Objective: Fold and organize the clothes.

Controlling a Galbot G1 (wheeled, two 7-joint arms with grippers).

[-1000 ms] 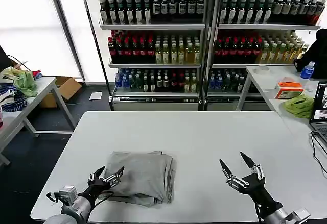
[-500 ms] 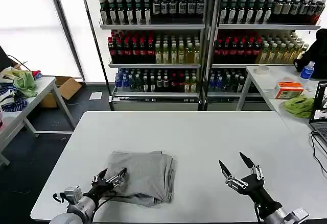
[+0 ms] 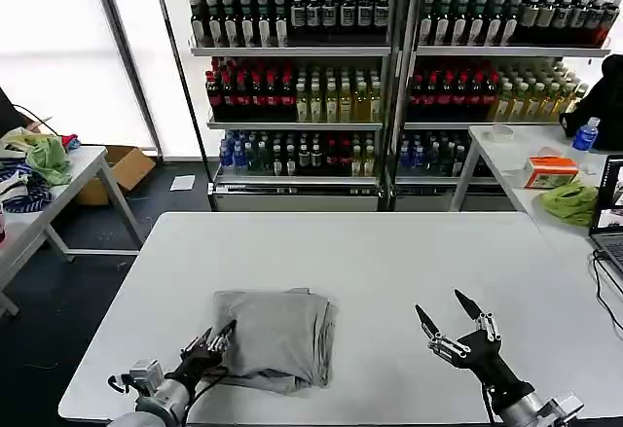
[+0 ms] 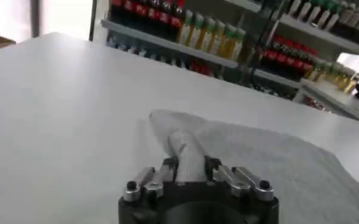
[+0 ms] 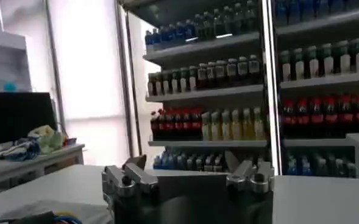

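One of the clothes, a light grey shirt (image 3: pixel 275 334), lies folded into a rough square on the white table (image 3: pixel 389 252), front left of centre. My left gripper (image 3: pixel 216 339) sits low at the shirt's front-left corner, shut on a pinched ridge of the cloth. In the left wrist view that ridge of the grey shirt (image 4: pixel 277 164) runs up between the fingers of the left gripper (image 4: pixel 190 164). My right gripper (image 3: pixel 438 308) hovers open over bare table to the shirt's right, holding nothing. In the right wrist view the right gripper (image 5: pixel 185 161) has its fingers spread wide.
Shelves of bottles (image 3: pixel 302 67) stand behind the table. A side table at the left (image 3: pixel 68 169) carries green cloths (image 3: pixel 44 155). The right-hand table holds an orange box (image 3: pixel 551 170), a green cloth (image 3: pixel 572 199), a laptop (image 3: pixel 611 208) and a blue bottle (image 3: pixel 585 134).
My left gripper's fingers have closed on the shirt's front-left edge and the arm has lowered slightly toward the table. The right gripper has barely moved.
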